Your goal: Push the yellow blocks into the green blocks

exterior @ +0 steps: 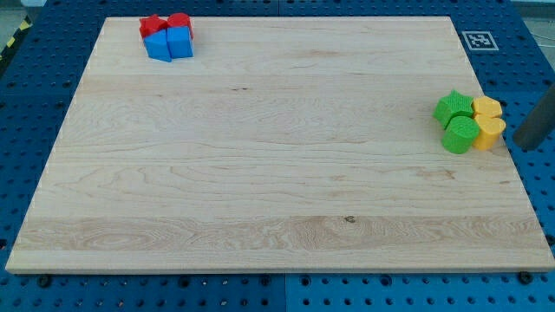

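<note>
Two green blocks sit near the view's right edge of the wooden board (260,156): a green star-shaped block (453,107) and a green cylinder (460,135) below it. Two yellow blocks touch them on their right: an upper yellow block (487,107) and a lower yellow block (491,131), shapes unclear. My tip (524,146) is the end of a dark rod coming in from the view's right edge. It stands just right of the lower yellow block, a small gap apart.
At the board's top left, two red blocks (165,24) and two blue blocks (170,44) form a tight cluster. A white fiducial tag (478,40) sits at the board's top right corner. A blue pegboard (35,87) surrounds the board.
</note>
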